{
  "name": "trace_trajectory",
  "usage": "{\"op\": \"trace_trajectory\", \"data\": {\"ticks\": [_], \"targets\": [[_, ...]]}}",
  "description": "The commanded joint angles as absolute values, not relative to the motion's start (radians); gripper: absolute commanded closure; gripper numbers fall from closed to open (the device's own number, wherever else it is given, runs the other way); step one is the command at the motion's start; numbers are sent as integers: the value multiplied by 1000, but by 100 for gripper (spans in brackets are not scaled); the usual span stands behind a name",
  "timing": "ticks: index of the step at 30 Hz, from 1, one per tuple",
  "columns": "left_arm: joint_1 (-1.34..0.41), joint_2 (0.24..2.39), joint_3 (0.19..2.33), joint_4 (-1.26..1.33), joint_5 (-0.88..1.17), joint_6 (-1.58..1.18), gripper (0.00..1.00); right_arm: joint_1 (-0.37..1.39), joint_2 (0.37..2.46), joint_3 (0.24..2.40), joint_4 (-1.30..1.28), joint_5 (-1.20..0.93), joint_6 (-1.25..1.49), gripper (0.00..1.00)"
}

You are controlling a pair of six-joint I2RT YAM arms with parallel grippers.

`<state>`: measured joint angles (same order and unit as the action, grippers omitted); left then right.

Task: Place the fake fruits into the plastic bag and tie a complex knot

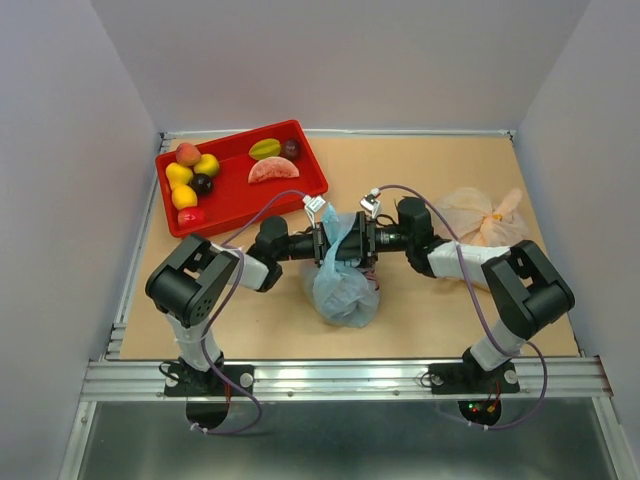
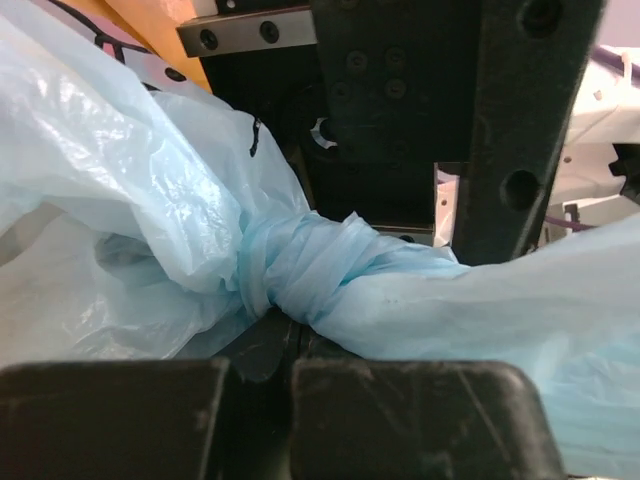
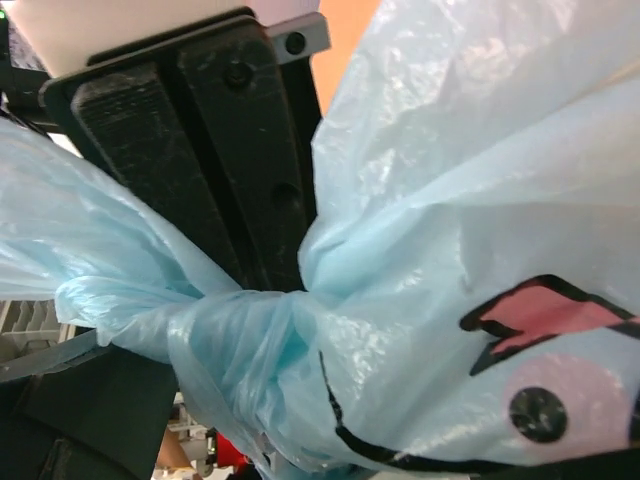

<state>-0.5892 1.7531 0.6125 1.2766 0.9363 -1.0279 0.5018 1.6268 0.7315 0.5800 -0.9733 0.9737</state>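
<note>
Bench: tan board table [image 1: 420,320] inside plain pale walls [image 1: 330,60], with an aluminium rail [image 1: 340,378] along the near edge. We note the plastic bag [image 1: 343,293] resting mid-table between the arms, and the knot [image 2: 300,265] above it between both tools. The left gripper [image 1: 322,243] has its fingers pressed together with the knot at their tips; we cannot tell whether film is pinched. The right gripper [image 1: 365,240] has its jaws spread apart. The fake fruits [image 1: 184,195] lie in the red tray [image 1: 240,200] at the far left. A pale orange bag [image 1: 480,215] sits at right.
</note>
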Motion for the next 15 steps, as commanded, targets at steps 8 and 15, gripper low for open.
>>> {"op": "trace_trajectory", "data": {"ticks": [8,15], "targets": [[-649,1799,624,1479,859,-1014,100,526,1629,793,749,-966,959,0],[-644,1828,670,1650,809,-1129,100,569,1598,700,797,-960,992,0]]}}
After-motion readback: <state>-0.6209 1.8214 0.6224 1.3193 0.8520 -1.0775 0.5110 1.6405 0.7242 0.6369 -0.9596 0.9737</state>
